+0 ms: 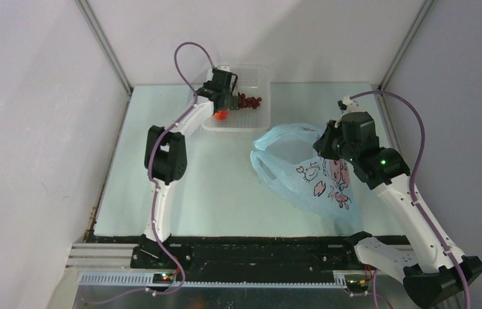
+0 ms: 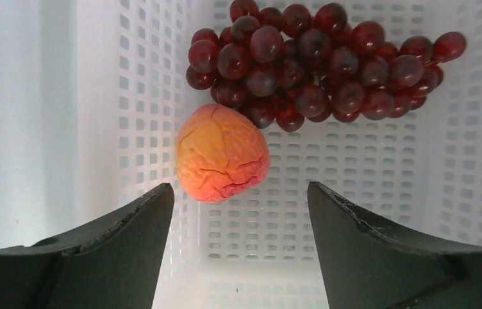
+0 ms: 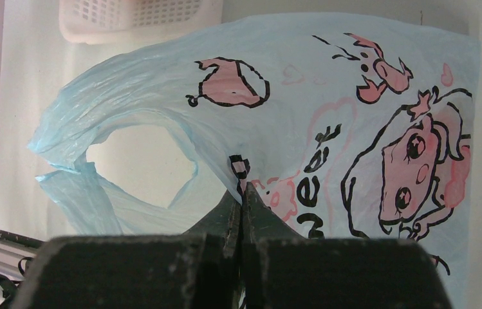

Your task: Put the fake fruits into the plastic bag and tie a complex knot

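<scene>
The orange-peach fruit [image 2: 222, 153], in the white basket's [image 2: 354, 193] near left corner, is seen just beyond the left gripper [image 2: 239, 188], whose fingers [image 2: 129, 222] are held apart.

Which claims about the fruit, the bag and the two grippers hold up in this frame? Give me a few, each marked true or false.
1. The left gripper is open over the white basket, gripping nothing. True.
2. The right gripper is shut on the plastic bag. True.
3. The grapes are inside the plastic bag. False: the grapes lie in the white basket, right beside the orange-peach fruit.
4. The plastic bag is tied shut. False: it lies untied on the table, with its handle loop gaping open.
</scene>
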`<action>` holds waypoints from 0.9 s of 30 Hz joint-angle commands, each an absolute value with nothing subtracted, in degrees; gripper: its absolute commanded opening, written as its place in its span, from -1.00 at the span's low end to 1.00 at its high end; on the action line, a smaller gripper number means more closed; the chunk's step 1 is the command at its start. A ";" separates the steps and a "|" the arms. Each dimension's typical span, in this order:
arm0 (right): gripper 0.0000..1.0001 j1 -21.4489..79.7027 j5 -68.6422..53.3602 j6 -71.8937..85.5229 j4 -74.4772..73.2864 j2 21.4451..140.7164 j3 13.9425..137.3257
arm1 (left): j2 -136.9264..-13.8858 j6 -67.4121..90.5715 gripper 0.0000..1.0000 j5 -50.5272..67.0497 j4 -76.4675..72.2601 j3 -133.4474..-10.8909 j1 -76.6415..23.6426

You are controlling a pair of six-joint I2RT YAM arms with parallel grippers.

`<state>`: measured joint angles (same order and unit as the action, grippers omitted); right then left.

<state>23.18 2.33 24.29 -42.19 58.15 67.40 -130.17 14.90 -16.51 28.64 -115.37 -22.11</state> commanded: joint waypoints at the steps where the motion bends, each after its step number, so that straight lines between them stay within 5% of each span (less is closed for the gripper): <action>1: -1.00 23.47 2.75 23.67 -41.62 58.18 67.63 | -131.08 14.21 0.66 -20.37 30.50 -118.36 -22.21; 27: -1.00 23.55 1.73 23.99 -41.39 58.15 67.65 | -142.24 14.45 0.82 -15.23 38.08 -131.96 -22.15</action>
<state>23.18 2.07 24.34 -42.17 58.33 67.40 -141.86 14.50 -17.06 37.50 -128.81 -22.11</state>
